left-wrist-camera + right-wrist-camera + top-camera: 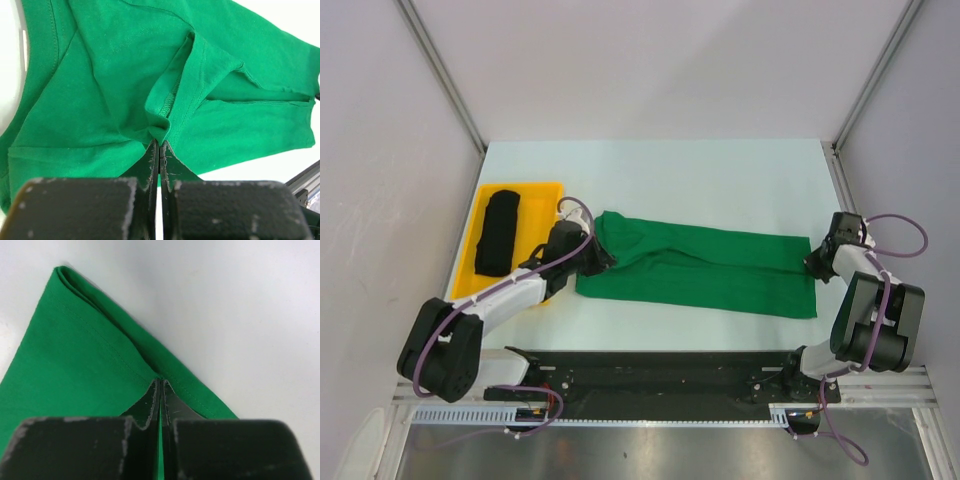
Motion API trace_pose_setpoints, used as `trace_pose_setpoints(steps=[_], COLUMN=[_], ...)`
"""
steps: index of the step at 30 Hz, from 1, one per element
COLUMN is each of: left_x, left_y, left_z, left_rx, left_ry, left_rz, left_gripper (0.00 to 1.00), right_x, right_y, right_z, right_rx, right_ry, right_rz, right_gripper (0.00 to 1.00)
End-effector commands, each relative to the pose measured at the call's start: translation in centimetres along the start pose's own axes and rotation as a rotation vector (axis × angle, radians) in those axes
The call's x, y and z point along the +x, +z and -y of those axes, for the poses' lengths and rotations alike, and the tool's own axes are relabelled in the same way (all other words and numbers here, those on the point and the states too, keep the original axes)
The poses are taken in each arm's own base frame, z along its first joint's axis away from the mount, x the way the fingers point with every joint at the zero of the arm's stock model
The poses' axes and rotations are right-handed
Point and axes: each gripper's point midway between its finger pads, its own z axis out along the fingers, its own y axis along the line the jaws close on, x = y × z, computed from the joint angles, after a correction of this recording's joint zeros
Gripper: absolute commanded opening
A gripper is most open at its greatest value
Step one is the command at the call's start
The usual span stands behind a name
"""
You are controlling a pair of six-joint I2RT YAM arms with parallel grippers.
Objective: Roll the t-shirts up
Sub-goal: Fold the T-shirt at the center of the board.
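Note:
The bright green t-shirt [700,268] lies folded lengthwise into a long strip across the table. My left gripper [598,252] is shut on the cloth at its left end, near the sleeve; in the left wrist view a pinched fold [161,131] of the green t-shirt [100,100] rises into the closed tips. My right gripper [813,262] is shut on the hem at the right end, seen in the right wrist view [159,382] on the green t-shirt [75,375]. The black t-shirt [498,232] lies as a long rolled bundle in the yellow tray [545,197].
The yellow tray sits at the table's left, just behind my left arm. A black rail [660,372] runs along the near edge. Grey walls enclose the white table [700,180] on three sides.

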Motion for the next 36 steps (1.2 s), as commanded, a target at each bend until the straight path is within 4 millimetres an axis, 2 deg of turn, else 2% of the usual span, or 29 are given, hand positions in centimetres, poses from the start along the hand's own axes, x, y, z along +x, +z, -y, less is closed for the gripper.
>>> trace_pose_setpoints(steps=[1,5,10,18,26,29,30,31,32,35,36], left_x=[-3.0,-3.2,-2.6,-0.3,2.4,3.6,3.8,4.0,4.3,3.6,3.4], left_y=[-1.4,-2.4,-2.5,-2.0,-0.7,0.1,0.2,0.3,0.4,-0.1,-0.6], left_z=[2.4,2.0,1.7,0.0,-1.5,-1.8,-1.8,-1.7,-1.5,-0.9,-0.9], left_rx=[0.040,0.014,0.013,-0.011,-0.010,-0.003,0.001,0.008,0.021,0.029,0.025], left_ry=[0.016,0.011,0.013,0.001,-0.034,-0.031,-0.029,-0.025,-0.021,0.009,0.033], left_rz=[0.088,0.110,0.097,0.051,-0.012,-0.064,-0.076,-0.082,-0.096,-0.087,-0.088], left_gripper=[0.00,0.00,0.00,0.00,0.00,0.00,0.00,0.00,0.06,0.11,0.15], right_x=[-2.7,-3.1,-3.1,-3.0,-3.0,-3.1,-3.2,-3.3,-3.4,-4.0,-3.6], right_y=[-1.5,-1.7,-1.6,-1.5,-1.1,-1.2,-1.5,-1.8,-2.2,-4.5,-5.9], right_z=[-0.9,-1.0,-0.8,-0.5,0.0,-0.4,-0.6,-0.9,-1.4,-3.9,-5.9], right_rx=[-0.027,-0.036,-0.030,-0.020,0.000,-0.018,-0.030,-0.044,-0.063,-0.167,-0.240], right_ry=[0.006,0.007,0.004,0.000,-0.014,-0.025,-0.027,-0.037,-0.045,-0.089,-0.121], right_rz=[0.077,0.081,0.075,0.067,0.065,0.064,0.072,0.078,0.088,0.146,0.156], right_gripper=[0.00,0.00,0.00,0.00,0.00,0.10,0.19,0.24,0.34,0.43,0.45])
